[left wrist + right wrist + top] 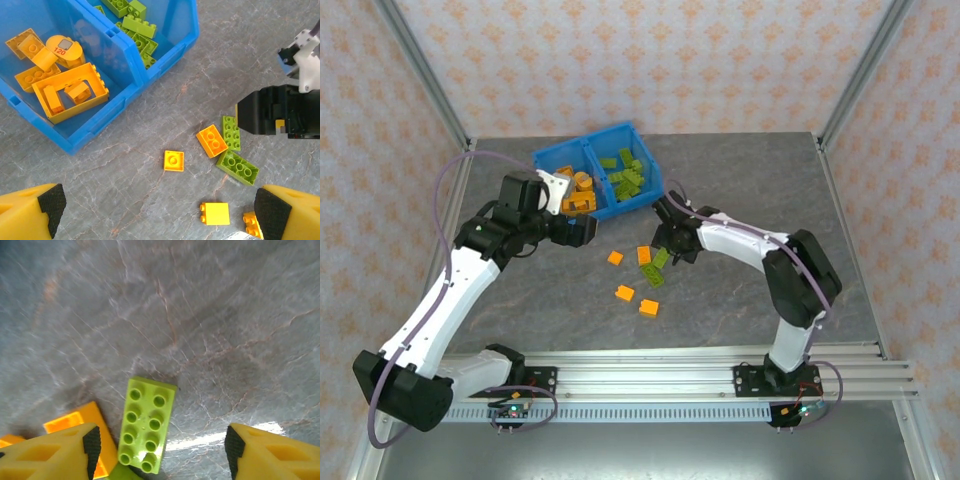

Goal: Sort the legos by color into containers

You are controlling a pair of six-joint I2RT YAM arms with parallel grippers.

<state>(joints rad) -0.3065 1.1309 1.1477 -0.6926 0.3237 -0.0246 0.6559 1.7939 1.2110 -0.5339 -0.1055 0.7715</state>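
Note:
The blue bin (548, 160) holds orange legos in its left compartment (30, 20), among them the open frame piece (98, 90), and green legos (138, 24) in its right compartment (628, 176). Several loose bricks lie on the table in front of it: orange ones (615, 257) (625, 293) (648, 307) and green ones (654, 277). My left gripper (160, 210) hangs open and empty beside the bin, above an orange square brick (173, 160). My right gripper (160, 455) is open, low over a green eight-stud brick (147, 425) that lies between its fingers, with an orange brick (75, 422) by the left finger.
The grey marble table (760, 190) has free room to the right and left of the brick cluster. Metal frame posts (430, 80) rise at the back corners. The right gripper's black body (275, 117) sits close to the loose bricks.

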